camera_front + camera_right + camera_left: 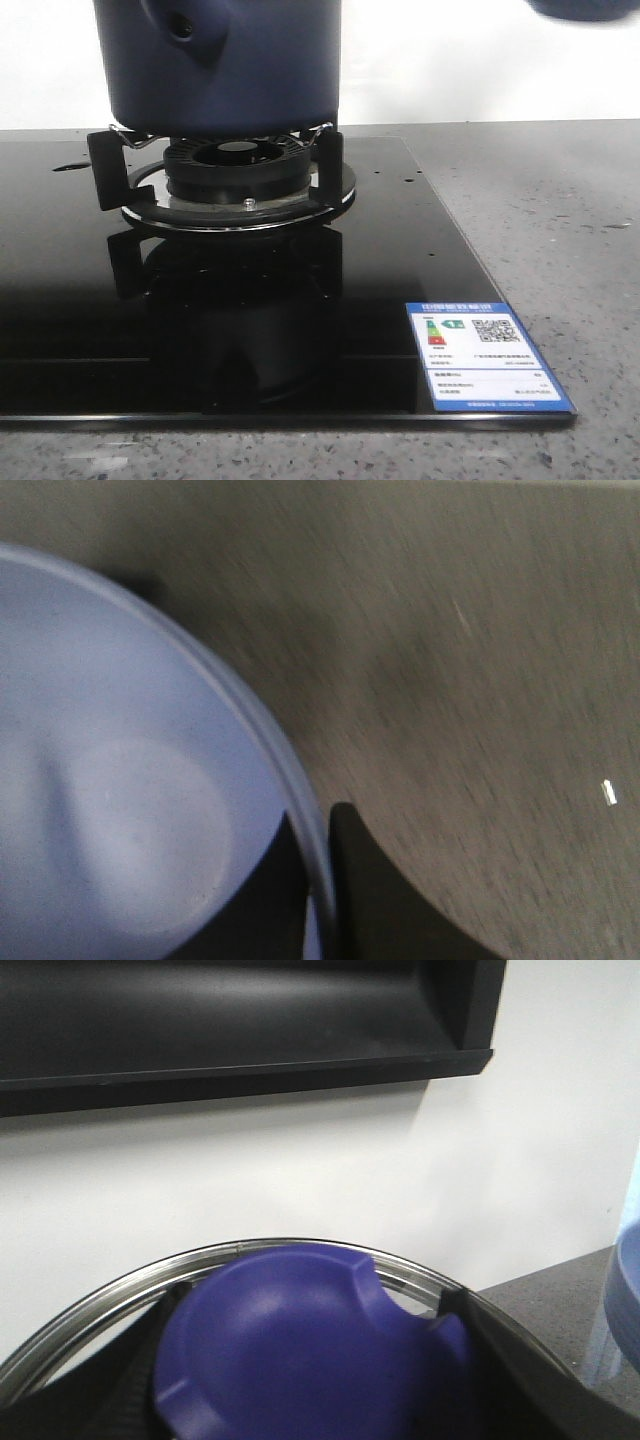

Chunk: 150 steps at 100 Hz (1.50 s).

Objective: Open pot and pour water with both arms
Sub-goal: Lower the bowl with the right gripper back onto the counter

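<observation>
While the energy label [488,355] sits nearest me on the black glass surface [80,330], I find the pot [225,65] further back on the burner grate [230,170], dark navy, matte, straight-sided, its handle socket facing me. My left hand [300,1400] is clenched on the lid knob [300,1345] directly above the pot. My right hand [325,880] grips the pale blue bowl's [120,780] rim, off to the pot's right.
</observation>
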{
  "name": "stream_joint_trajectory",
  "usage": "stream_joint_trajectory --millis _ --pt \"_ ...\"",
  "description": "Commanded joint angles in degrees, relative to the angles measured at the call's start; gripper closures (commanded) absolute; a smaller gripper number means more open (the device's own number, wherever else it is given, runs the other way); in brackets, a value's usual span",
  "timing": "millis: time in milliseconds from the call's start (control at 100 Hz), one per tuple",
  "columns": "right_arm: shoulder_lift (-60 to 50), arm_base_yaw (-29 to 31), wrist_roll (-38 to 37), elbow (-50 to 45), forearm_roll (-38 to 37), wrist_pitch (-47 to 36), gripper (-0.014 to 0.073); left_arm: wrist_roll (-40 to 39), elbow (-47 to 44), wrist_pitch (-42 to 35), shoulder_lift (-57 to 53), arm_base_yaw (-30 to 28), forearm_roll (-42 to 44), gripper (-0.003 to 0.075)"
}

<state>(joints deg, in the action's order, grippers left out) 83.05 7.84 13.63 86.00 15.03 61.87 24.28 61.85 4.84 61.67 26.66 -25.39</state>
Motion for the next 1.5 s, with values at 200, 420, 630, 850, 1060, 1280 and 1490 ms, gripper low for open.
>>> stream_joint_trajectory --millis 200,420,630,850,1060,1280,1490 --pt "1.7 5.1 -0.8 -7.3 0.0 -0.6 0.0652 -0.1 2.1 -6.8 -1.6 1.0 -0.6 0.0387" --pt "3.1 5.1 -0.8 -10.3 0.0 -1.7 0.0652 -0.1 2.1 -6.8 -1.6 1.0 -0.6 0.0387" --pt "3.9 5.1 -0.8 -10.8 0.0 -1.7 0.0652 -0.1 2.1 -6.8 -1.5 1.0 -0.6 0.0387" --pt "4.1 5.1 -0.8 -10.8 -0.1 -2.1 0.0652 -0.1 2.1 -6.8 -1.5 1.0 -0.6 0.0387" --pt "5.1 5.1 -0.8 -10.8 -0.1 -1.2 0.0652 -0.1 2.1 -6.8 -1.5 1.0 -0.6 0.0387" --pt "5.1 5.1 -0.3 -10.8 -0.1 -1.3 0.0652 -0.1 2.1 -6.6 -1.5 1.0 -0.6 0.0387" --pt "5.1 5.1 -0.3 -10.8 -0.2 -1.2 0.0652 -0.1 2.1 -6.6 -1.5 1.0 -0.6 0.0387"
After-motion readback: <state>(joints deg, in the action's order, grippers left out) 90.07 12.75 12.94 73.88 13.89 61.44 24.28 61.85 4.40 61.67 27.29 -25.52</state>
